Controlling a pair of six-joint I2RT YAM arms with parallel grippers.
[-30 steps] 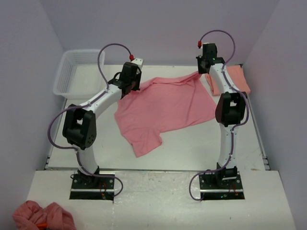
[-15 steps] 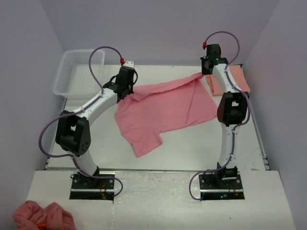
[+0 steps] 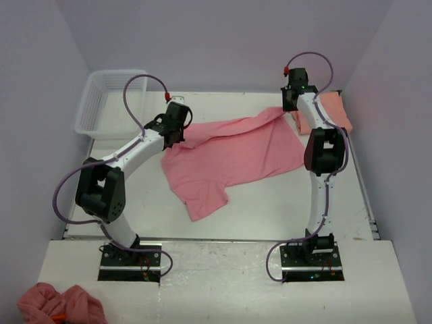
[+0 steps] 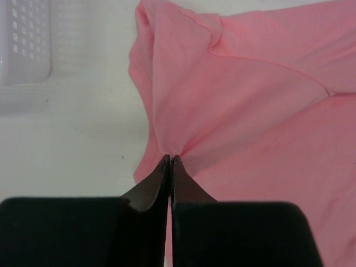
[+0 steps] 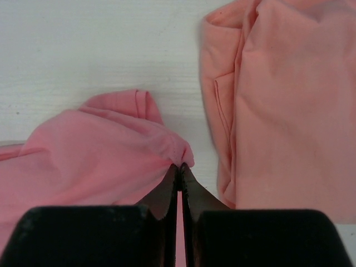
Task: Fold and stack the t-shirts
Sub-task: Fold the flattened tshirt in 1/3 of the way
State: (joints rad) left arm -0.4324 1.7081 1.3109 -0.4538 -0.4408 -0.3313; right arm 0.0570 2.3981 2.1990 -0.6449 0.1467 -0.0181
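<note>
White walls close round a pale bench [image 3: 270,202] on three sides. At its far left, the left tool [image 4: 171,158] is pinched shut on a fold of the rose-pink t-shirt [image 3: 233,152]. The right tool [image 5: 179,166] is clamped on a gathered corner of the same shirt at the far right. Between them the far edge is drawn up, while the near part lies mostly flat on the bench. Just beside the right tool lies the salmon-orange t-shirt [image 5: 289,111], apparently already folded. A white basket [image 3: 91,108] stands far left. This looks like folding the rose-pink shirt's far side over toward the near side. Next, the arms likely need to bring the held edge nearer and lay it down on the near part, clear of the folded shirt.
</note>
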